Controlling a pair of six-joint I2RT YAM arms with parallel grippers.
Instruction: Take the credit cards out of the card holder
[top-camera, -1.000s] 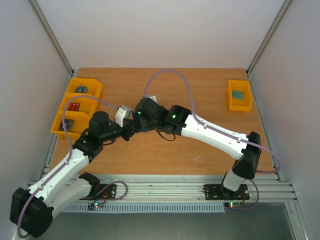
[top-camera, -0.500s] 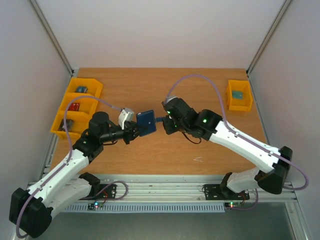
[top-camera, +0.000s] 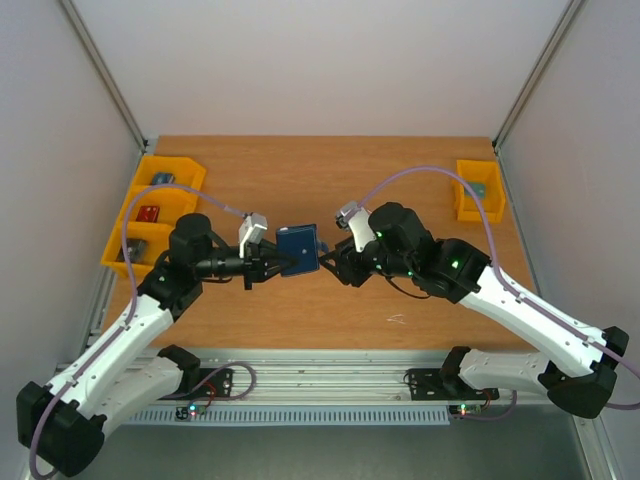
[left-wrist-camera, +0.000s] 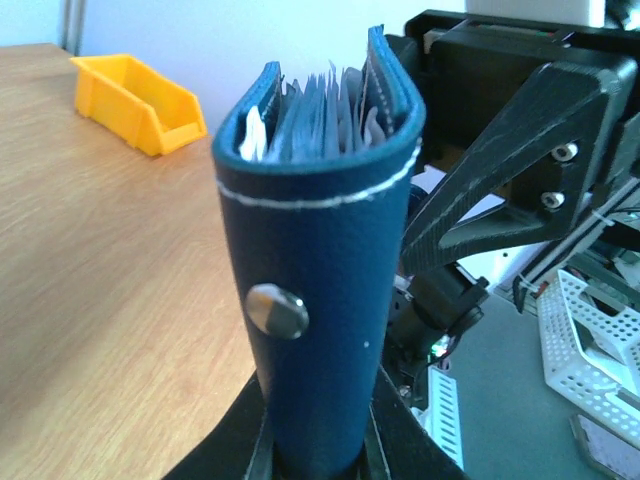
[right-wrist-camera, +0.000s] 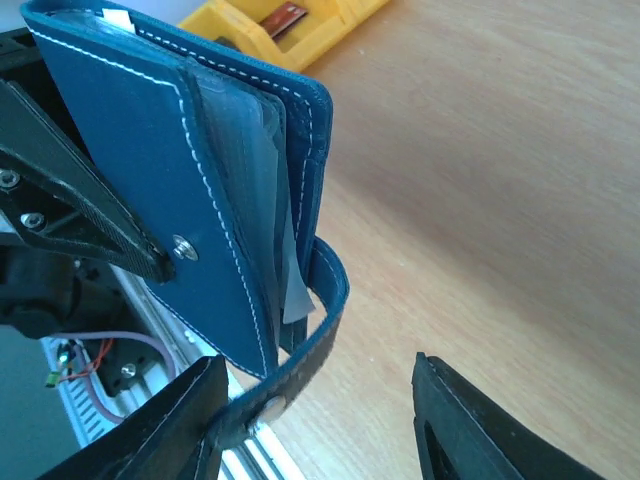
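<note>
**A:** Where is the card holder (top-camera: 297, 247)?

**B:** Off the table (top-camera: 300, 170), in the air between the two arms. The left gripper (top-camera: 266, 263) is clamped on one end, and the open end points toward the right arm

**A:** And the right gripper (right-wrist-camera: 320, 375)?

**B:** Its jaws stand apart and hold nothing. The loose strap (right-wrist-camera: 300, 345) hangs against one finger

**A:** Are the credit cards (left-wrist-camera: 335, 105) out?

**B:** No. Pale edges show between the covers, packed among sleeves, and I can't tell which is a card

**A:** So how should it go about this?

**B:** I'd steer the finger clear of the strap, slide over a single pale edge and pinch only that. Then pull straight along the pocket while the left grips firmly. Catching a cover or sleeve would likely drag the whole holder
</note>
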